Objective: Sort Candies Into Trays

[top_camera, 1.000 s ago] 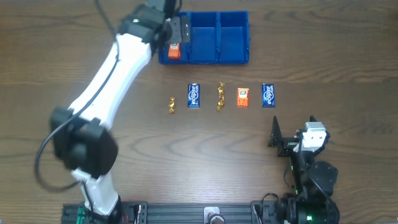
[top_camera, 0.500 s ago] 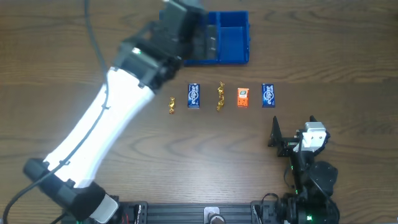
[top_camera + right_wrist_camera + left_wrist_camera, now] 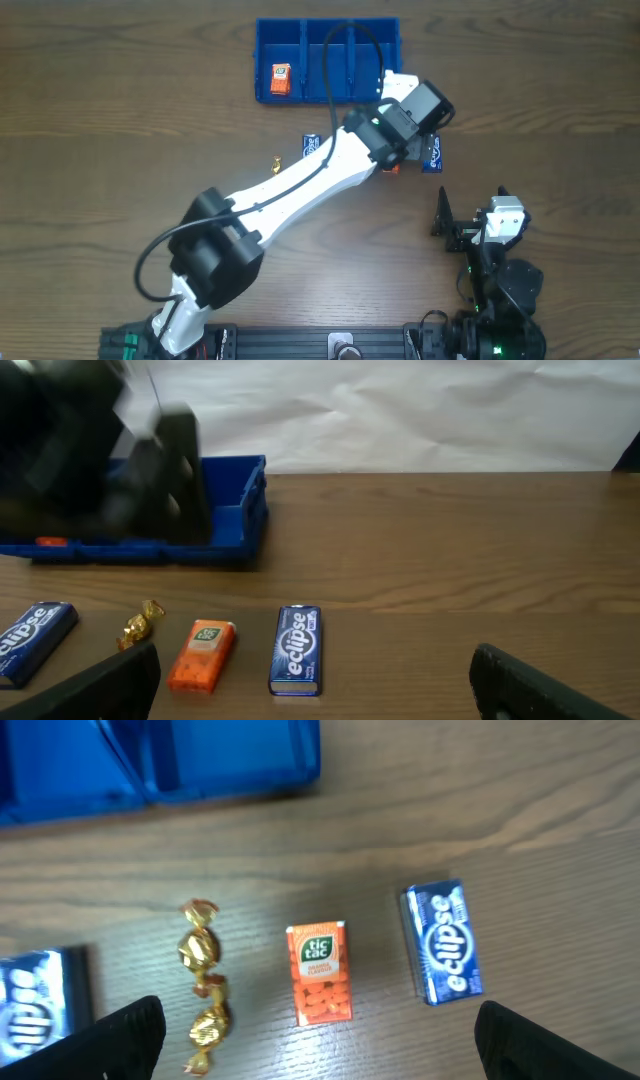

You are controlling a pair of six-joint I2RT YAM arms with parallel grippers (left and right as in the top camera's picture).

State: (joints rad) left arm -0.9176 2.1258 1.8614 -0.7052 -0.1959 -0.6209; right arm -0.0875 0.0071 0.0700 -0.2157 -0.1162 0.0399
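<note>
A blue three-compartment tray (image 3: 328,90) stands at the table's far edge, with one orange candy box (image 3: 281,78) in its left compartment. My left gripper (image 3: 418,108) hovers open and empty over the candy row. Between its fingers (image 3: 130,1038) lie an orange box (image 3: 320,973), a blue pack (image 3: 443,957) and twisted gold candies (image 3: 200,990). A second blue pack (image 3: 35,998) lies beyond the gold ones. My right gripper (image 3: 442,213) rests open near the front right, facing the row: blue pack (image 3: 296,650), orange box (image 3: 202,655).
The left arm (image 3: 300,185) stretches diagonally across the table's middle and hides part of the row. A lone gold candy (image 3: 276,165) lies at the row's left end. Bare wood (image 3: 100,130) extends on both sides.
The left arm swung from the tray's left compartment, rightward and toward the front, to above the candy row. The orange box stays in that compartment. The right arm has not moved.
</note>
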